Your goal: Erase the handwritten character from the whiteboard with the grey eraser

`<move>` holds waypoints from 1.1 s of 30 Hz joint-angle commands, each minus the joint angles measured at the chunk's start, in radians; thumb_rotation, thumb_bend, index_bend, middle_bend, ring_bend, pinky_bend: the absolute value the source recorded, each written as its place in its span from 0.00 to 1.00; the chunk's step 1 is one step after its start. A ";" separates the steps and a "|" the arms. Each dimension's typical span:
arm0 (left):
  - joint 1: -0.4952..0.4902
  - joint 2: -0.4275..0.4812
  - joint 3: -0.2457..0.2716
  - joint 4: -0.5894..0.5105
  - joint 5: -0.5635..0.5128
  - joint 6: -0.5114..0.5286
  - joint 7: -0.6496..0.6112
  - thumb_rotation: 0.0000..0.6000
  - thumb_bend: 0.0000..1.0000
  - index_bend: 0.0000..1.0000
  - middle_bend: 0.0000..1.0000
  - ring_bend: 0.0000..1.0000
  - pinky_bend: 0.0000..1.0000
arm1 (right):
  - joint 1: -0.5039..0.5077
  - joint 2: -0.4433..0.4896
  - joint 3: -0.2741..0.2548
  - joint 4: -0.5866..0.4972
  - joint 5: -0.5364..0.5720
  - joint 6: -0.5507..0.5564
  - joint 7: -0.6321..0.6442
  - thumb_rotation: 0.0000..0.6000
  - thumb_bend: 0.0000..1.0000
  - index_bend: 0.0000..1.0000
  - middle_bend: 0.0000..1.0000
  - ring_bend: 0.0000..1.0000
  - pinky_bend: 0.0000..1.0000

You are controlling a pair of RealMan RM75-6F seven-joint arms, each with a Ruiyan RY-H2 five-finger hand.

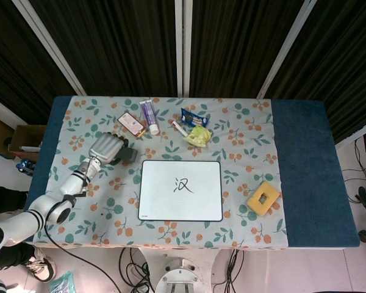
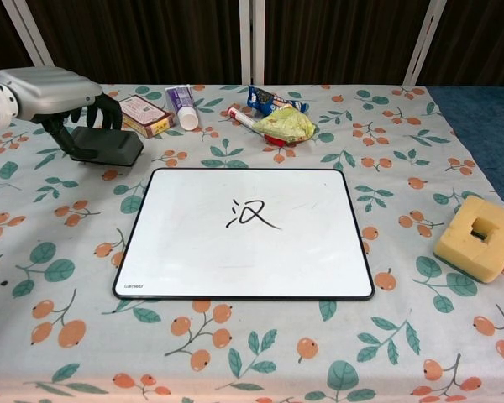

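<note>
Because the job needs the grey eraser [image 2: 109, 144] first, the left hand [image 2: 55, 92] sits right over it at about ten o'clock from the whiteboard [image 2: 244, 235]. Its fingers [image 2: 107, 109] curl down around the far side of the eraser, and the thumb looks to come down on the near side, so the hand seems to be holding it. Whether the eraser is off the cloth or resting on it is hard to tell from here. It lies just beside the board's top left corner, not touching it.

In the middle of the whiteboard is the black handwritten character [image 2: 250, 213], not rubbed at all. The board lies flat and near the front edge of the table [image 1: 305, 165], likely so an arm can reach it easily.

At twelve o'clock from the board are a small box [image 2: 140, 115], a tube [image 2: 181, 105] and some snack packets [image 2: 279, 117], kept out of the wiping path. At three o'clock, well apart, sits a yellow sponge [image 2: 479, 238].

The right hand does not show in either view.
</note>
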 commanded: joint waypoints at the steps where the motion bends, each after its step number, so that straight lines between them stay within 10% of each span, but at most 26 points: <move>1: 0.007 0.033 -0.022 -0.088 0.031 0.072 -0.039 1.00 0.31 0.53 0.54 0.44 0.45 | -0.001 0.000 0.003 0.006 0.006 -0.002 0.007 1.00 0.24 0.00 0.00 0.00 0.00; 14: 0.046 0.107 0.055 -0.603 0.093 0.165 0.335 1.00 0.33 0.57 0.58 0.47 0.44 | 0.002 -0.021 0.007 0.047 0.018 -0.014 0.037 1.00 0.24 0.00 0.00 0.00 0.00; 33: 0.065 -0.121 0.068 -0.521 0.049 0.175 0.541 1.00 0.33 0.57 0.58 0.47 0.42 | -0.012 -0.035 0.006 0.092 0.041 -0.026 0.071 1.00 0.24 0.00 0.00 0.00 0.00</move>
